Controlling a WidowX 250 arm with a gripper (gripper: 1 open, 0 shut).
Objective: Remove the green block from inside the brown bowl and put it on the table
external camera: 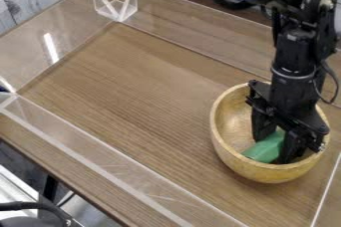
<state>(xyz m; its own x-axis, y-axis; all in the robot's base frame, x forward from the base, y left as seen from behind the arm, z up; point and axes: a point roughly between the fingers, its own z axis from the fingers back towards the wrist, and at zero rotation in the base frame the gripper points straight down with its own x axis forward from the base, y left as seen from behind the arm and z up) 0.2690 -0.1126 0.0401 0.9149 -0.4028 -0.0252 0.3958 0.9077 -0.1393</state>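
The brown bowl [234, 153] stands on the table [134, 87] at the right, close to the right-hand wall. The green block [266, 152] lies tilted inside it, against the near part of the hollow. My black gripper [276, 144] reaches straight down into the bowl. Its fingers are shut on the upper end of the green block, and they hide part of it. The block's lower end still rests on the bowl's inside.
Low clear acrylic walls [80, 141] edge the tabletop, and the right one [328, 186] runs just beside the bowl. A clear triangular bracket [118, 2] stands at the back left corner. Bare wood stretches left of the bowl.
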